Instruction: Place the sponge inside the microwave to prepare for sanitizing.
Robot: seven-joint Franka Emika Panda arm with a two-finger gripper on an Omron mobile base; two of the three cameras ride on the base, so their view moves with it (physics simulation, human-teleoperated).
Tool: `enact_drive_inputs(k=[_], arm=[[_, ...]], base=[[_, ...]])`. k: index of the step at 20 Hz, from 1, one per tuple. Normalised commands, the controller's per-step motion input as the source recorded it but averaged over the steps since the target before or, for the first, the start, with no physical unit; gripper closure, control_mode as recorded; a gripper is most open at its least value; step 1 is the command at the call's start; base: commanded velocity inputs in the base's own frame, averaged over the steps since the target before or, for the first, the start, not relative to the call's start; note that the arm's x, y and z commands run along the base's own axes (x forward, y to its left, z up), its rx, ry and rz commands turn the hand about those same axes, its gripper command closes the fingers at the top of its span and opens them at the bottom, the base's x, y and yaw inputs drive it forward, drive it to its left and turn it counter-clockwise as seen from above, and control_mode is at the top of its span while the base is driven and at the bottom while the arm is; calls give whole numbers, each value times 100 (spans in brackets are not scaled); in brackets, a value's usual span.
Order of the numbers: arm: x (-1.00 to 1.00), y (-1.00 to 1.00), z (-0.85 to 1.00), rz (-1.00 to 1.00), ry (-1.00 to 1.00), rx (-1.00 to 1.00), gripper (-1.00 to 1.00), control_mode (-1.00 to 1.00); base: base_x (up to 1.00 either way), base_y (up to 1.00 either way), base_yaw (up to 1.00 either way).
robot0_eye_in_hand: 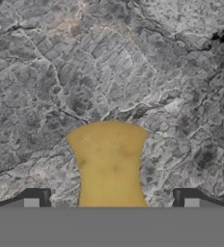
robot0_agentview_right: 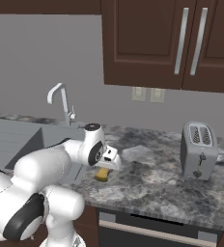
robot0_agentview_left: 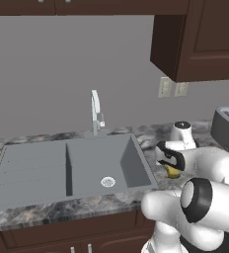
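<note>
I had the gripper [robot0_eye_in_hand: 111, 202] poised straight above the sponge [robot0_eye_in_hand: 109, 164], jaws wide and straddling it ungripped, sponge flat on the worktop [robot0_agentview_right: 157, 183] just right of the sink [robot0_agentview_left: 62, 168], ready to descend.

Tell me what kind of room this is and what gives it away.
A home kitchen, rendered. The signs: a grey sink with a faucet set in a marbled stone counter, a silver toaster beside it, and dark wood wall cabinets above.
</note>
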Motion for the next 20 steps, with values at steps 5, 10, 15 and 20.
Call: enact_drive_inputs(k=[5, 10, 15, 20], arm=[[22, -11, -14, 3, 8, 0, -100, -100], [7, 0, -7, 5, 3, 0, -100, -100], [0, 0, -13, 4, 0, 0, -100, -100], [0, 0, -20, 1, 0, 2, -100, -100]], base=[[0, 0, 0], [0, 0, 0], [0, 0, 0], [0, 0, 0]])
